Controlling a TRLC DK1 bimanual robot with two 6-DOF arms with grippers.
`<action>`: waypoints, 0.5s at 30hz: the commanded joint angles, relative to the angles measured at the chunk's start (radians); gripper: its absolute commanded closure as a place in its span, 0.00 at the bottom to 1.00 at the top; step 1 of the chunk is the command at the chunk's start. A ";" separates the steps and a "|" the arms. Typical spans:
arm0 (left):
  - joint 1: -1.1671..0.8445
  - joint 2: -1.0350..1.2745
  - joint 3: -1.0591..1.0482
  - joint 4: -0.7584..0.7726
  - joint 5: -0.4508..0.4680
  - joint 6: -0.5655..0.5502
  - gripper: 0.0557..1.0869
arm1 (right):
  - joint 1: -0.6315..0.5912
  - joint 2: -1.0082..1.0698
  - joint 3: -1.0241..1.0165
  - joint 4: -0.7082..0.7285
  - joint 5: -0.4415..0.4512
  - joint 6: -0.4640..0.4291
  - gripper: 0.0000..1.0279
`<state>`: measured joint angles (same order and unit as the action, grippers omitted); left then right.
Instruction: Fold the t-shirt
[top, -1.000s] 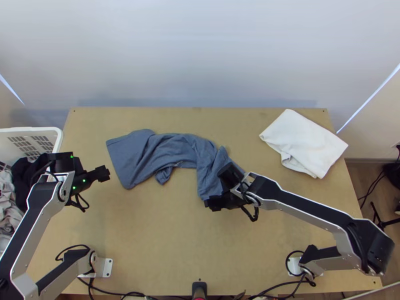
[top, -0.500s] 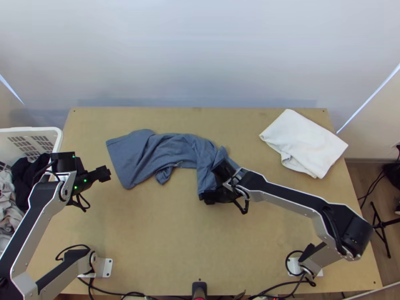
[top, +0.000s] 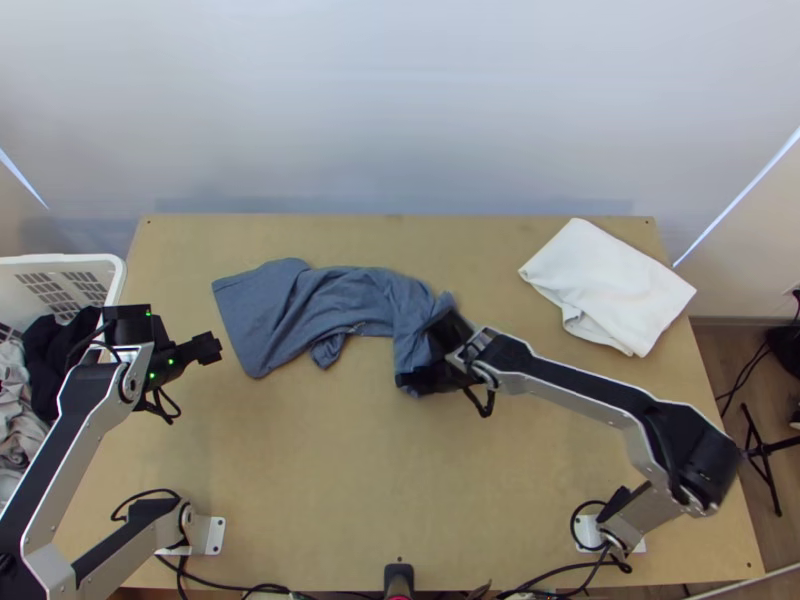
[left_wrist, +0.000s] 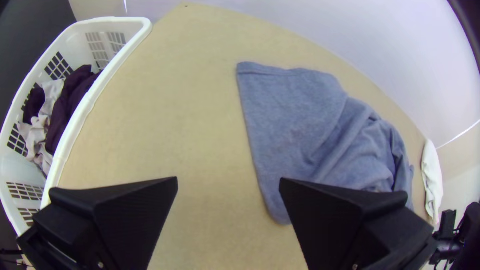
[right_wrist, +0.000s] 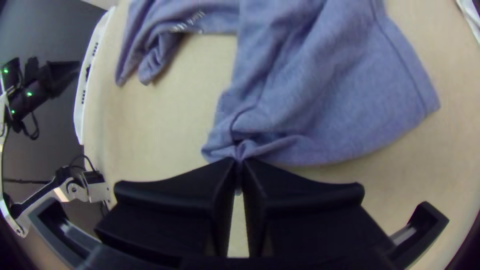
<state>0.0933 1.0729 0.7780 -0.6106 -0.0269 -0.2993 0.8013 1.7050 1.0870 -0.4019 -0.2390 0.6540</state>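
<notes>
The blue shirt (top: 270, 310) is lying across the middle of the desk (top: 300, 480), loosely bunched, arching from the left toward the right gripper (top: 430, 365). Its left end is spreading out fairly flat with a straight edge, while the middle is running in wrinkled folds and a small flap is sticking out toward the near side. The right gripper is reaching in low at the shirt's right end; its jaws are clenching together on a pinch of cloth at the near edge there, with creases gathering toward the tips, and a wide, smoother part is fanning out beside the grip. The left gripper (top: 208, 347) is hovering between the shirt and the white basket (top: 117, 280), its jaws released and standing wide apart. Dark and pale clothes (top: 20, 400) are lying heaped in the basket, which is standing at the desk's left side. A white cloth (top: 610, 285) is resting, folded, near the desk's far right corner.
</notes>
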 joint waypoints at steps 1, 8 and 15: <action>0.000 0.001 -0.005 0.005 -0.001 0.000 0.04 | -0.086 -0.136 0.148 0.023 0.041 -0.019 0.97; -0.007 0.002 -0.005 0.028 0.001 -0.015 0.04 | -0.217 -0.200 0.484 0.025 0.104 -0.067 0.97; -0.010 -0.004 0.003 0.037 -0.001 -0.012 0.04 | -0.226 -0.262 0.608 0.051 0.118 -0.194 0.97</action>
<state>0.0856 1.0744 0.7750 -0.5812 -0.0269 -0.3115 0.6090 1.5101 1.5562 -0.3794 -0.1448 0.5449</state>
